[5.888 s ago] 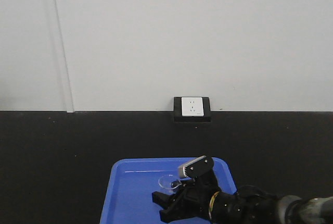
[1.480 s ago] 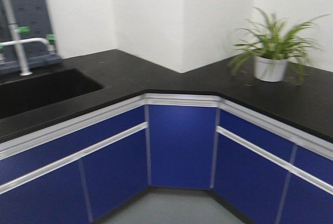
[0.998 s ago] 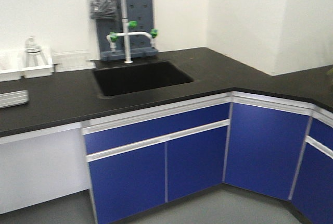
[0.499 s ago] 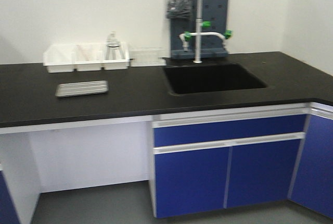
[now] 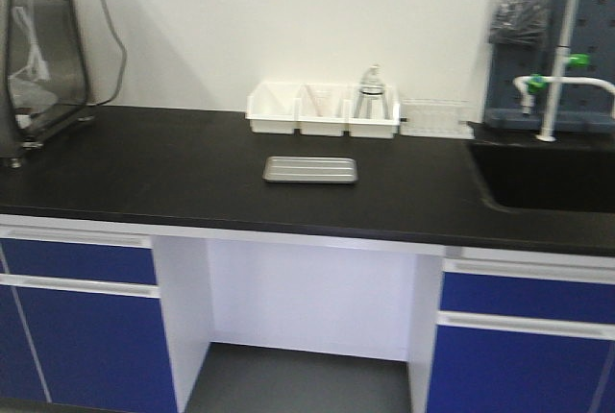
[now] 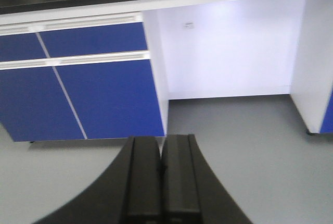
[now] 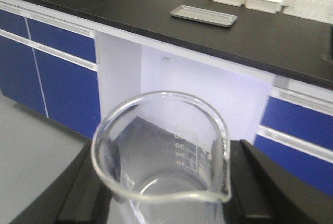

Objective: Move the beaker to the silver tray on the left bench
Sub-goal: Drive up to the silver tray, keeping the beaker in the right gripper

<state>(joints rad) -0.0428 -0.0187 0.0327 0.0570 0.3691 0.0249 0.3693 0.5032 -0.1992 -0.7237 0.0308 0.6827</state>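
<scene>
The small clear beaker, with printed graduation marks and its spout toward the camera, fills the lower middle of the right wrist view. My right gripper is shut on it, one black finger on each side. The silver tray lies empty on the black top of the left bench, in front of the white bins; the right wrist view also shows the tray, well ahead of the beaker. My left gripper is shut on nothing and hangs over the grey floor. Neither gripper shows in the front view.
Three white bins stand behind the tray, with a flask on a stand in the right one. A black sink and faucet are at the right. A dark apparatus stands far left. Under the bench is an open knee space between blue cabinets.
The front view has swung left along the bench: the sink slid to the right edge, the silver tray moved to the centre, and an apparatus came into view at the left.
</scene>
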